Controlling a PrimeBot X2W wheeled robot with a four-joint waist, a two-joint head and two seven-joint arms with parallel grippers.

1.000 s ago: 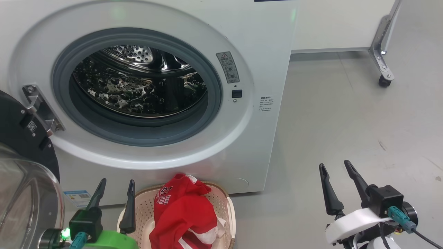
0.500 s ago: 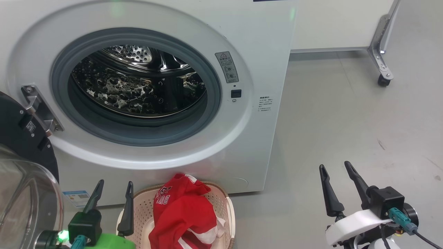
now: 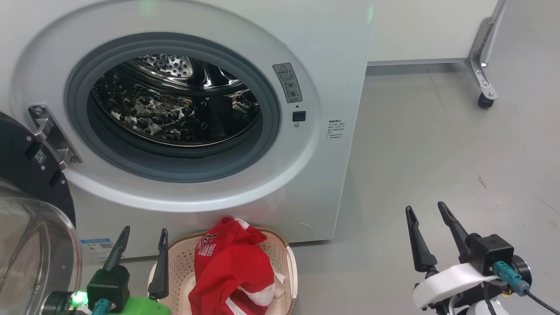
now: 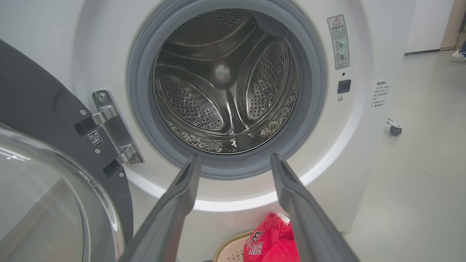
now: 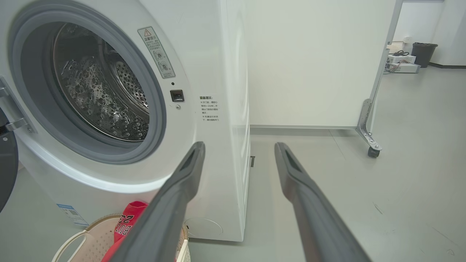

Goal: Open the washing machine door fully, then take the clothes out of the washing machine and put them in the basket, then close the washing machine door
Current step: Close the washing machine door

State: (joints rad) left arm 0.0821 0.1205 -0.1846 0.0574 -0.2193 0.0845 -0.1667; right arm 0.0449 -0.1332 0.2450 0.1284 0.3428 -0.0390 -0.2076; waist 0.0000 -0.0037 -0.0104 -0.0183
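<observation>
The white washing machine (image 3: 332,65) stands with its door (image 3: 26,210) swung open to the left, black ring and clear glass bowl near my left arm. Its steel drum (image 4: 225,83) holds no clothes. Red clothes (image 3: 232,271) with white lettering lie heaped in the cream basket (image 3: 284,258) on the floor below the opening. My left gripper (image 3: 144,236) is open, just left of the basket, with nothing between its fingers. My right gripper (image 3: 426,210) is open and empty over the grey floor, right of the machine.
A white partition on a metal foot with a castor (image 3: 483,101) stands behind and to the right. In the right wrist view a dark bin (image 5: 424,54) and boxes sit far back. Grey floor (image 3: 437,144) stretches right of the machine.
The head view has shifted slightly, so the machine sits a little higher in it. Both grippers stay open in about the same place.
</observation>
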